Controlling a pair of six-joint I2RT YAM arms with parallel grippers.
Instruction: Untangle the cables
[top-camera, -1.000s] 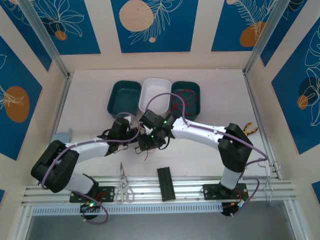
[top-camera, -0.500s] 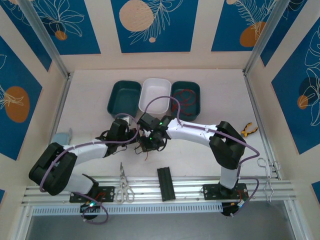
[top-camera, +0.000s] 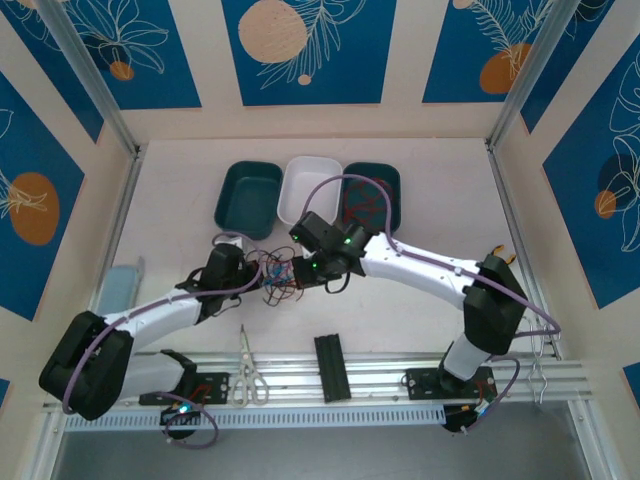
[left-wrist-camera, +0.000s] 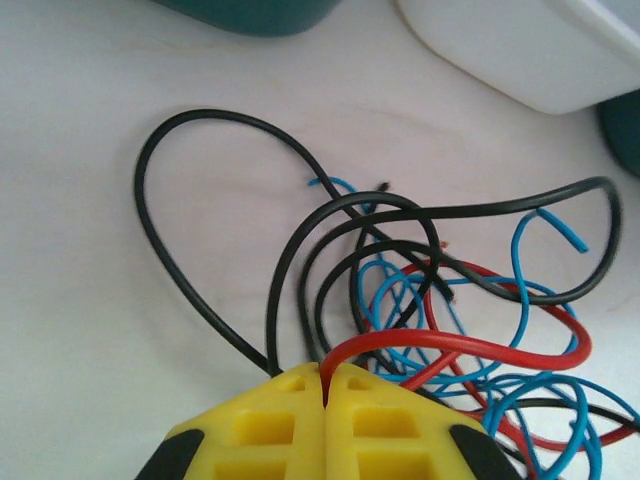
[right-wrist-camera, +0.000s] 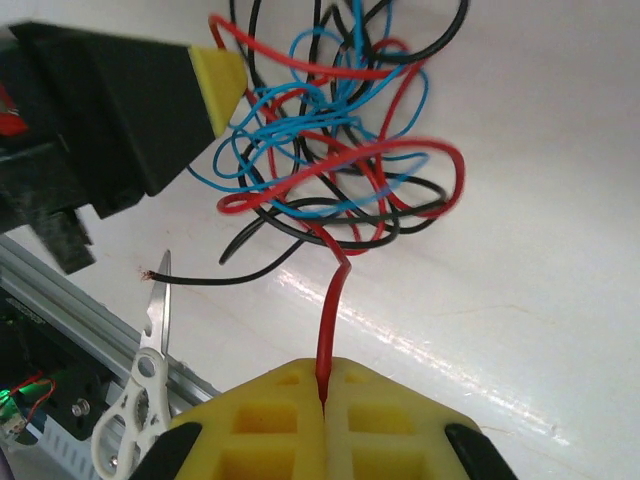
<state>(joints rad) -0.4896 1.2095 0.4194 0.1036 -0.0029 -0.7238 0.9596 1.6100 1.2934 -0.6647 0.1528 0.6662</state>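
Top view: both arms reach toward mid-table (top-camera: 440, 170), left gripper (top-camera: 248, 272) and right gripper (top-camera: 304, 269) facing each other w/ the cables (top-camera: 278, 277) bunched between them as a small red/blue/black knot. At that size the fingers' stance can't be read there. The wrist cams settle it. Left wrist cam: yellow pads pressed together, a red cable coming out of the seam and arcing off right, black loops fanning ahead and left, blue ones tangled ahead-right. Right wrist cam: pads likewise closed, pinching one red cable that runs straight ahead into the knot; the left gripper's yellow tip sits at the knot's far-left side, against a red strand. The same cam catches scissors (right-wrist-camera: 135, 400) low left by the rail, plus a loose black end just beside them. Left wrist cam catches a white tray (left-wrist-camera: 520, 50) ahead-right and a teal tray (left-wrist-camera: 250, 10) ahead, both cut off by the frame. Black cables vanish behind the left pads, so can't tell if any are pinched too. Top view: a second teal tray (top-camera: 372, 168) beyond the right gripper holds reddish wire, too small to make out.
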